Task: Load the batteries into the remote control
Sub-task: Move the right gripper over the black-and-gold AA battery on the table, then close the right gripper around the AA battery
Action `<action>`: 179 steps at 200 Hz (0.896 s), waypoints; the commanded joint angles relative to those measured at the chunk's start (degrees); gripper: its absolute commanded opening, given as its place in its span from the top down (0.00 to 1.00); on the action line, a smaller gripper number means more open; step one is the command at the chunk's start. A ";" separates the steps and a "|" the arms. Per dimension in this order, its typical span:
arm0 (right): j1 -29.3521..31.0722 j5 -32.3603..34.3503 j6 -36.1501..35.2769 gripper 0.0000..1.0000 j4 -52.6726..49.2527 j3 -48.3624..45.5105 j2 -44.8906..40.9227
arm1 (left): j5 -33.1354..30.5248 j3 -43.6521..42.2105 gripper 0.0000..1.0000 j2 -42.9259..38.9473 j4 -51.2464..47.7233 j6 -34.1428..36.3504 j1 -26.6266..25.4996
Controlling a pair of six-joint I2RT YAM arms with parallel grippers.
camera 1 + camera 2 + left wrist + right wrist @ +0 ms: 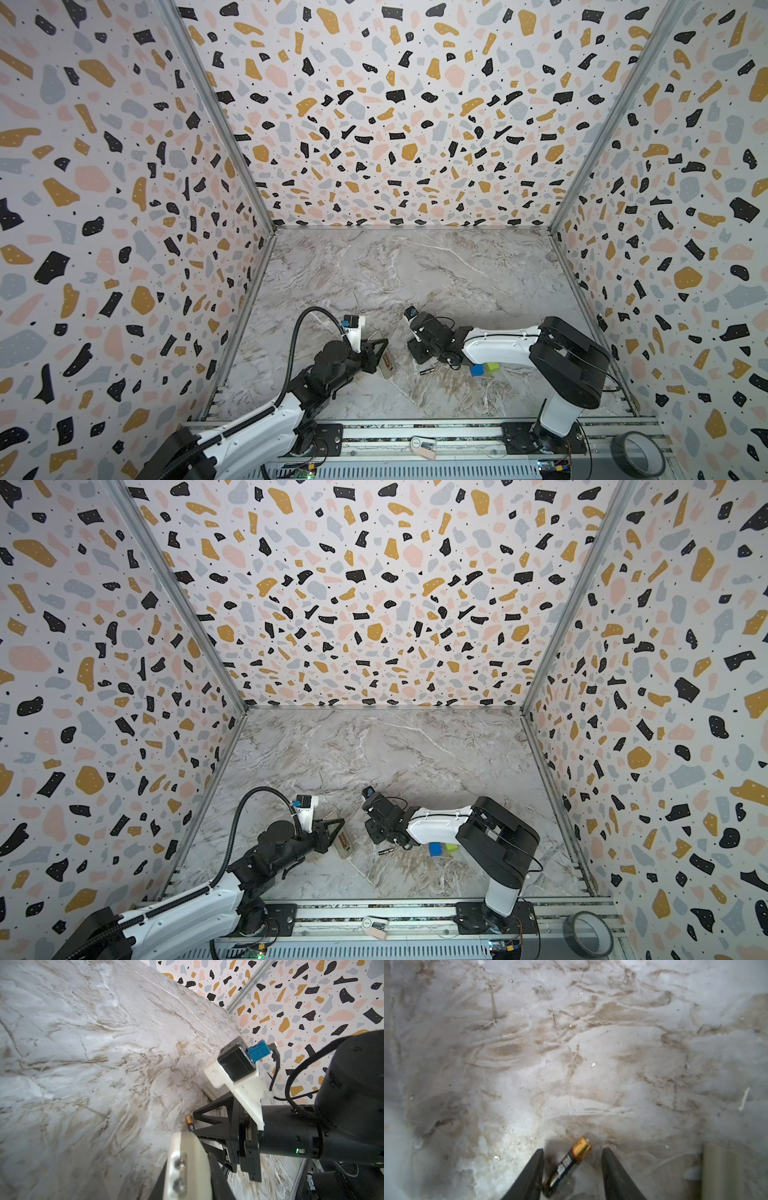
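The black cylindrical battery with a copper end point(566, 1164) is lying flat on the grey-veined marble tabletop point(571, 1043), near the front and just right of centre in both top views point(427, 371) point(385, 851). The right gripper point(573, 1150) is straddling it with its jaws apart and gripping nothing. The battery is sitting slantwise between them, its dark end seeming to touch one black finger point(529, 1176), so a square grip would probably need it to roll into line. A little to its left, the slim white rectangular remote control point(385, 371) is being held up off the table with its recess facing up. The left gripper point(379, 350) is closed, apparently on the remote's long edge, probably to steady it for loading. A copper-and-dark patch is showing in that recess, perhaps the other battery, but it is too small to tell. The small blue cube point(477, 369) and green cube point(493, 367) are sitting idle to the right, partly under the right arm. Only the right wrist view is showing the open gap and the slant. The top views are hiding those fingertips beneath the wrist but are giving the remote-to-battery layout. The left wrist view is catching the copper end point(188, 1120) peeking past the right gripper's finger.
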 commanded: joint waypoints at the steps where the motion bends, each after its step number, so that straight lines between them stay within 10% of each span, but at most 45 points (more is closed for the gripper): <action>1: 0.18 -0.90 0.79 0.61 -2.91 -1.44 -1.06 | -0.33 -0.24 1.00 -0.33 3.78 -0.12 0.37; 179: -4.67 -8.73 -9.81 0.90 -13.66 1.81 -1.10 | 7.05 0.55 1.00 4.85 7.05 1.27 0.37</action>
